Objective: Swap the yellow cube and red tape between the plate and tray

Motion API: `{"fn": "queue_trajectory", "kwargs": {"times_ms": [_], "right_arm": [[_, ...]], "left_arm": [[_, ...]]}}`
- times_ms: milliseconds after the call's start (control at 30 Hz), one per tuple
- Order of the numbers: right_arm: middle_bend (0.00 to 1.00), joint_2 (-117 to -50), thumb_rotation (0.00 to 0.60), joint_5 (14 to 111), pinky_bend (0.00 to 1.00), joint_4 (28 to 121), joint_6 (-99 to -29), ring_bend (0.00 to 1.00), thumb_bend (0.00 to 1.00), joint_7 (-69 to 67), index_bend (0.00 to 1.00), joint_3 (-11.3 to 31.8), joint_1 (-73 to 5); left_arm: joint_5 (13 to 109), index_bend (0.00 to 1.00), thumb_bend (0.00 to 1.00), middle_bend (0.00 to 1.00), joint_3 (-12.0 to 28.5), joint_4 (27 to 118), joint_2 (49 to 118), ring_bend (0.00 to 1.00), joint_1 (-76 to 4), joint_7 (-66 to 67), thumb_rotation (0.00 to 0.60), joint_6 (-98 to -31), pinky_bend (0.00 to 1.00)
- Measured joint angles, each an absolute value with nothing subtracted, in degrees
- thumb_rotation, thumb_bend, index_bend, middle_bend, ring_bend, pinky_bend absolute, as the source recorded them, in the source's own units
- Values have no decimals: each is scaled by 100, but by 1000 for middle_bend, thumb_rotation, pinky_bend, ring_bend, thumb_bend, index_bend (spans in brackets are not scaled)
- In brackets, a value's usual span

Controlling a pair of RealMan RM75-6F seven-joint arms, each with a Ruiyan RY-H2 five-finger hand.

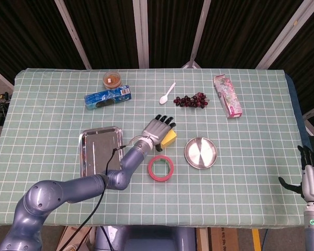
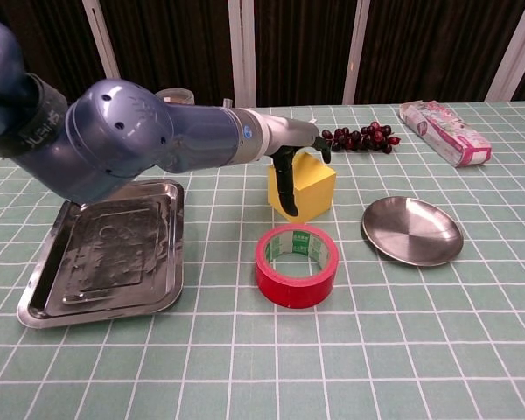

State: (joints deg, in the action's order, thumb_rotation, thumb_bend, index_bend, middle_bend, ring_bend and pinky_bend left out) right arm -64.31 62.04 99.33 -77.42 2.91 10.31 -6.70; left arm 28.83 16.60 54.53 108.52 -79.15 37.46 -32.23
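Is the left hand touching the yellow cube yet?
Touching. In the chest view the left hand drapes over the yellow cube, with a finger running down its front-left face. The head view agrees: the hand covers most of the cube.

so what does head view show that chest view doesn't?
Only head view: the right hand at the table's right edge, holding nothing, and the blue packet. Only chest view: the tape's side wall and a dark finger down the cube's front face. Both: left hand over the cube, tray, plate, both bare.
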Motion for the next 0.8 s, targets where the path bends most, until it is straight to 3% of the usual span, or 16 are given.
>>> {"fn": "queue_trajectory", "kwargs": {"times_ms": [133,233,400,567,800], "right_arm": [[0,-6454,600,6198,0,9914,-7728,38,224,265,62,1048,-673],[0,-6482,600,6214,0,9902,-7729,40,224,192,64,1071,-675],[0,-6554,600,6205,0,9841,-7709,41,224,161,68,1097,-690],[0,-6593,600,6206,0,9811,-7709,43,224,93,72,1128,-692],[0,-6632,600,6207,0,9725,-7699,43,224,20,75,1152,-683]], "left_arm": [[3257,162,0,94,1657,5056,11080,44,-7932,3391,600,-3029,163],[3573,226,17,224,1659,4859,11207,166,-7940,3160,600,-2963,326],[4159,318,173,336,1688,4727,11319,268,-7915,2721,600,-3002,469],[4580,387,341,426,1708,4669,11363,339,-7861,2433,600,-3194,556],[4895,394,352,419,1824,4957,11230,341,-7736,2181,600,-3663,563]]}}
